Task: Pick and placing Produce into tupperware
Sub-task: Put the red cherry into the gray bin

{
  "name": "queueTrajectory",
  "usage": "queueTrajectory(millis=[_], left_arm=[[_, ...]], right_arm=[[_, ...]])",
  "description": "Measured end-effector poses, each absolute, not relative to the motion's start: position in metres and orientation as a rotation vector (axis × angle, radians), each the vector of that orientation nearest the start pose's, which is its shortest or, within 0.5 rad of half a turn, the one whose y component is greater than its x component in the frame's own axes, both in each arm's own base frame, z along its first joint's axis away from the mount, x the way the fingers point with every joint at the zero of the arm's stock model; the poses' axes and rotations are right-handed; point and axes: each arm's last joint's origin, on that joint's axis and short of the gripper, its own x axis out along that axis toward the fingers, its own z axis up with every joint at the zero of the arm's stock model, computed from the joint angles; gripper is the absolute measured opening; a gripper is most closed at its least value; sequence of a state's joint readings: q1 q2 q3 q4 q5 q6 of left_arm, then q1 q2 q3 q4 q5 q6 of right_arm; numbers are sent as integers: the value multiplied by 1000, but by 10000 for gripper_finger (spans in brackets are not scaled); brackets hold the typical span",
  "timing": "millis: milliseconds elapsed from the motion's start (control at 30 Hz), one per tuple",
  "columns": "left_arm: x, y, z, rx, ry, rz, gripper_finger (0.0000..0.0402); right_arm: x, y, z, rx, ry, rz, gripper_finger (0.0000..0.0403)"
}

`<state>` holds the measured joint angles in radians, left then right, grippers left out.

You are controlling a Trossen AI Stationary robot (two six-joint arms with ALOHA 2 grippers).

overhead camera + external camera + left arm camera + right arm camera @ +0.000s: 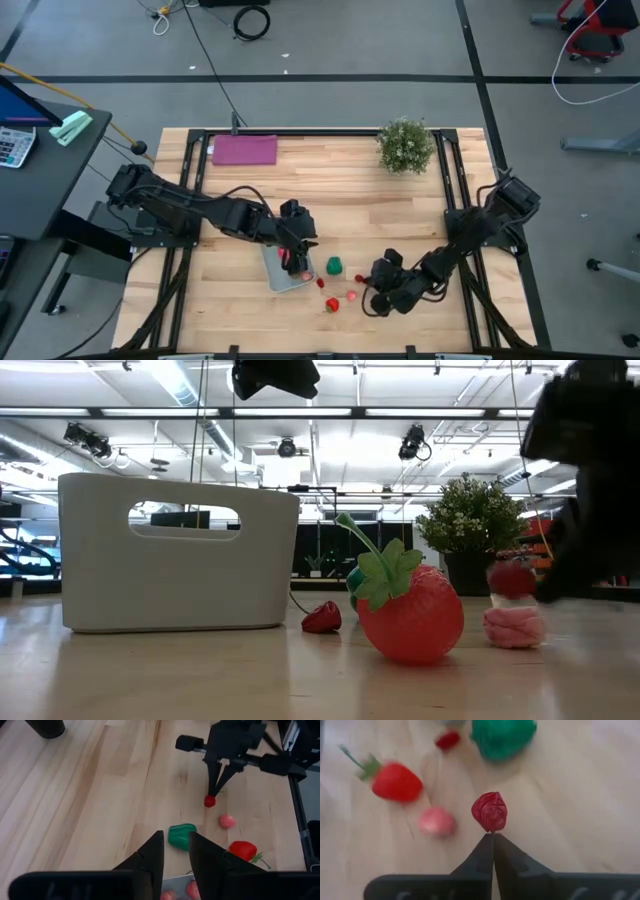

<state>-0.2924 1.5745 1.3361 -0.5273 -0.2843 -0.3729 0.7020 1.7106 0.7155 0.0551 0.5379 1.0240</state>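
The tupperware [281, 278] is a pale grey container near the table's near edge; in the low view [180, 550] it stands left. Several pink and red pieces [192, 890] lie in it. My left gripper [296, 246] hovers open above it, holding nothing. To its right on the table lie a green pepper [334, 265], a small red piece [321, 283], a pink piece [352, 295] and a red strawberry [332, 304]. My right gripper [493, 836] is shut on a dark red berry [490, 811] just right of these. My right gripper pinches the dark red berry by its edge [491, 829] between the two fingertips [485, 845], only at their free ends. The fingers come slanting down from the table's right side. In the low view the berry [513, 580] hangs above the pink piece [513, 626], off the table.
A bushy green potted plant [405, 146] stands at the far right of the table and a flat magenta sheet [244, 150] lies at the far left. Bare wood stretches between them and the produce. Dark frame rails [190, 170] run along the table's sides.
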Motion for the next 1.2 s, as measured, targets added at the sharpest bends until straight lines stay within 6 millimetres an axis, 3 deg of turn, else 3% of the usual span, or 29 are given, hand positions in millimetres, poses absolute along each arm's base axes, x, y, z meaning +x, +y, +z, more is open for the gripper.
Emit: queueTrajectory(millis=[233,500,667,967,1200], left_arm=[[330,-91,302,-123,724,123,82],[323,-88,312,-97,699,115,59],[307,-81,334,-70,636,131,43],[281,-72,361,-59,551,186,16],[269,-75,356,-85,644,200,14]], right_arm=[[243,165,152,353,588,-232,6],[284,132,187,341,351,-89,3],[327,124,190,305,363,-24,2],[418,133,188,152,516,6,5],[450,131,174,94,675,-39,16]])
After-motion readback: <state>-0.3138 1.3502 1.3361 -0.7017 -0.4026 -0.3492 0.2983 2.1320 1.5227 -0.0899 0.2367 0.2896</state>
